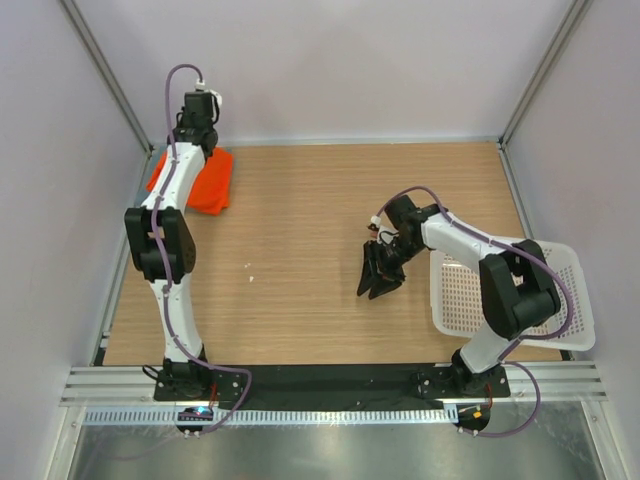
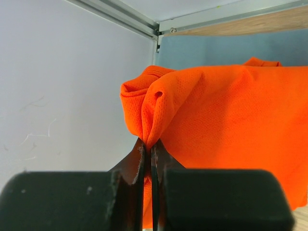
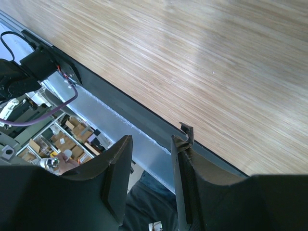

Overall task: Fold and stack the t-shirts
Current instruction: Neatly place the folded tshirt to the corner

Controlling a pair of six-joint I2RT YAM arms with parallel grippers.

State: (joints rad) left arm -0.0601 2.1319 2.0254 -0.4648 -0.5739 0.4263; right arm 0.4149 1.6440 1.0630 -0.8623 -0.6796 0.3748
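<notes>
- The left gripper [image 2: 148, 147] is closed tight on a bunched fold of the orange t-shirt [image 2: 231, 125]. The cloth rises out from between the two fingers, so the pinch looks firm.
- This shirt lies far from the white basket [image 1: 560, 300], at the opposite far corner of the table [image 1: 320, 220], close against the wall. It is already gathered into a compact shape there, not spread flat.
- I judge the grip is at the edge so that the arm can pull or turn one layer over for a fold; a pinch in the middle would only lift a lump.
- The right gripper [image 1: 380, 280] hangs just beside the basket, on its side toward the shirt. Its jaws stand partly apart with nothing between them.
- It seems to wait there, out of the way of the left arm.
- A second shirt, blue-grey, lies under the orange one.
</notes>
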